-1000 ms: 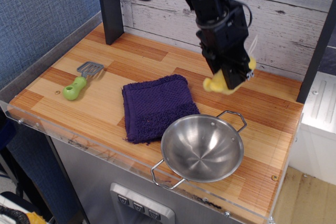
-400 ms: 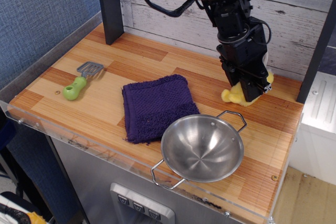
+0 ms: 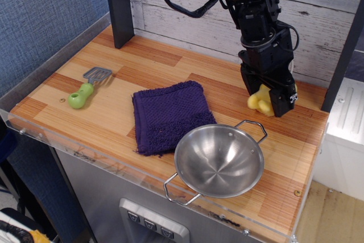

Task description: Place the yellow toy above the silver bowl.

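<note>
The yellow toy (image 3: 259, 101), a small plush, rests low on the wooden table just behind the silver bowl (image 3: 219, 160), near the bowl's far wire handle (image 3: 252, 127). My gripper (image 3: 268, 99) points down at the table's back right and its black fingers are open around the toy, which partly hides it. The bowl is empty and stands at the table's front edge, with its second handle toward the front.
A purple cloth (image 3: 170, 115) lies left of the bowl. A green-handled toy spatula (image 3: 86, 88) lies at the left. A dark post (image 3: 119, 7) stands at the back left, and the plank wall (image 3: 318, 32) runs behind the gripper.
The gripper has carried the yellow toy right and down, from mid-air above the cloth's far corner to table level behind the bowl. In the last step it shifted slightly right.
</note>
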Tool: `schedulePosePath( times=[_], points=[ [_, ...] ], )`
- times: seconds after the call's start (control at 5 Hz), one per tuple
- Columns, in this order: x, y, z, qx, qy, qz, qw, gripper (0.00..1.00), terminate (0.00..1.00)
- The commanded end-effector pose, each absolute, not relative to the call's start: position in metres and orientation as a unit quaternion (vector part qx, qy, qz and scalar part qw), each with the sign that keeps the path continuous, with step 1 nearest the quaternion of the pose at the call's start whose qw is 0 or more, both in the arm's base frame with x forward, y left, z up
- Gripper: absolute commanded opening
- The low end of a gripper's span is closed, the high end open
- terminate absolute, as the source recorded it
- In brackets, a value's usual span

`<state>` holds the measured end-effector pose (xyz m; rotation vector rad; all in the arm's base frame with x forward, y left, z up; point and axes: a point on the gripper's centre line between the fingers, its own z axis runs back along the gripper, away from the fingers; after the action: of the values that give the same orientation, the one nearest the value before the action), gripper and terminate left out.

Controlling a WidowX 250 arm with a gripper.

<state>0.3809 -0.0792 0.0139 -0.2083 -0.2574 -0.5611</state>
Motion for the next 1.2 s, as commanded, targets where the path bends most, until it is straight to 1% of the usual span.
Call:
schedulePosePath(
  times=[0.0, 0.2, 0.6, 0.8, 1.0],
  points=[
    [0.376, -0.076, 0.039, -0.098, -0.152, -0.275, 0.944, 1.00, 0.00],
    [0.379, -0.066, 0.072, -0.091, -0.210, -0.256, 0.939, 1.00, 0.00],
    [0.386, -0.041, 0.164, -0.103, -0.323, -0.209, 0.917, 1.00, 0.00],
    [0.381, -0.029, 0.207, -0.115, -0.364, -0.202, 0.902, 1.00, 0.00],
    [0.366, -0.008, 0.249, -0.110, -0.424, -0.180, 0.881, 1.00, 0.00]
  ],
)
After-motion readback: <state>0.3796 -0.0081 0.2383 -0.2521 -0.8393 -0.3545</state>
